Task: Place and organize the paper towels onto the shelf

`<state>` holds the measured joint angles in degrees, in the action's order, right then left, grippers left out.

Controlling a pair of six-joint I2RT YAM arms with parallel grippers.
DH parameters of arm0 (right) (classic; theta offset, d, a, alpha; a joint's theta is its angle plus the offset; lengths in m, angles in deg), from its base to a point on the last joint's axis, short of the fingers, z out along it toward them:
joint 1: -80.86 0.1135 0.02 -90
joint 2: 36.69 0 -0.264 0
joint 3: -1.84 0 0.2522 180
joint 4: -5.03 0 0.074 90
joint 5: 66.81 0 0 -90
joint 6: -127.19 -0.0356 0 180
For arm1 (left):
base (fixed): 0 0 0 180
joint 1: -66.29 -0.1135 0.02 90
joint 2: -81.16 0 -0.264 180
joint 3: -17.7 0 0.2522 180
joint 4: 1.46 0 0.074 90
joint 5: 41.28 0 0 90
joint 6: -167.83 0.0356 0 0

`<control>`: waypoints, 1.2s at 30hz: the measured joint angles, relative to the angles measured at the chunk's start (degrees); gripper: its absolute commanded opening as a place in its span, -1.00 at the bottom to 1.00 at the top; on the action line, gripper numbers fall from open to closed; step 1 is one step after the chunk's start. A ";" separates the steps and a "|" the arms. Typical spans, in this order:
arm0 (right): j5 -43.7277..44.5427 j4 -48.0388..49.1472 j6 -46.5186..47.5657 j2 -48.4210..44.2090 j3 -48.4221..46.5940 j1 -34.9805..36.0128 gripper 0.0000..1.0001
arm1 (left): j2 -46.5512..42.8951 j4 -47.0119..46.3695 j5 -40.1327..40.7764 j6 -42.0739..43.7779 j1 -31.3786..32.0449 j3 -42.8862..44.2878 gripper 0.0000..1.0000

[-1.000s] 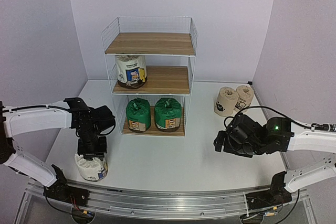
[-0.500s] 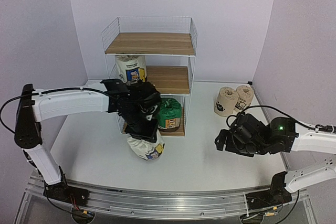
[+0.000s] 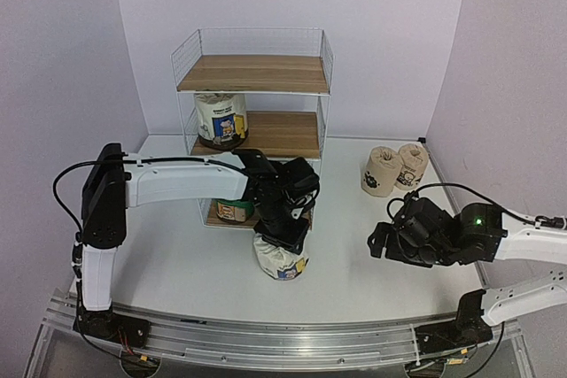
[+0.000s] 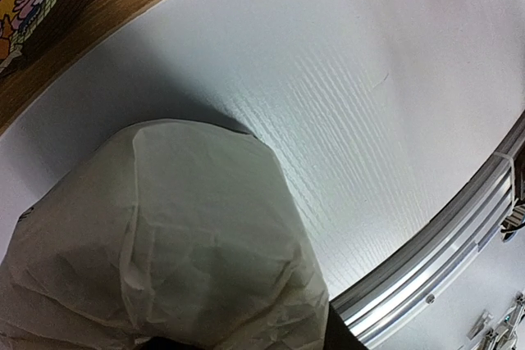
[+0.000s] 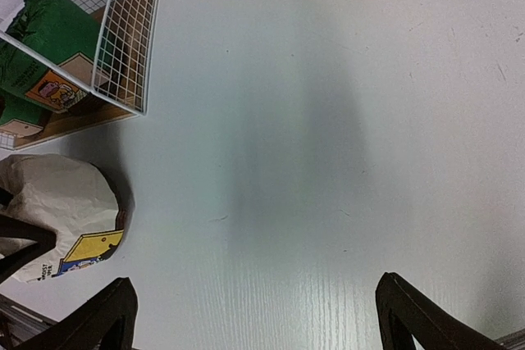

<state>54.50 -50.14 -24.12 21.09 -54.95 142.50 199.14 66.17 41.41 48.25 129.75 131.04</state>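
Left arm has swung from near-left across to centre, bringing a roll with it; right arm has hardly shifted.

- Left claw (image 3: pixel 283 238): opening to let go of the white roll's crumpled top. Fingers are hidden under the wrapper in the wrist view, so the grip is read from above. Roll sits just near of the shelf (image 3: pixel 252 73), at its right front corner. Cannot tell if its base touches the table (image 3: pixel 177 254).
- Shelf: top board bare. Middle board has a second white roll (image 3: pixel 221 119) at its left, right half open. Bottom board holds both green rolls (image 5: pixel 45 26) and looks full.
- Step in hand: setting the white roll down on the table just in front of the shelf.
- Next move calls for opening the left claw further to release the roll.
- Edges: white mesh side (image 5: pixel 123 38) is close on the right of the middle board's open half. Rail (image 3: pixel 266 338) runs along the near edge.
- Tan rolls (image 3: pixel 383 172): far right, touching, untouched.
- Right claw (image 5: pixel 256 280): spread wide, holding nothing, over bare table, well apart from the left arm.
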 measured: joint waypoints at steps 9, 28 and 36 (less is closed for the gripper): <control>-1.31 4.28 10.62 1.52 0.01 0.00 0.96 | 0.30 0.40 1.01 0.23 0.57 1.66 0.60; -8.24 43.65 44.21 18.27 8.55 10.93 0.97 | -14.80 5.86 7.20 -4.69 0.70 2.43 0.99; 0.71 54.46 43.78 32.88 5.28 13.64 0.96 | -30.24 10.04 19.53 -15.01 0.72 -9.05 0.99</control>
<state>55.21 4.32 19.66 53.98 -49.67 156.15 168.89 76.21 60.94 33.23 130.47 122.00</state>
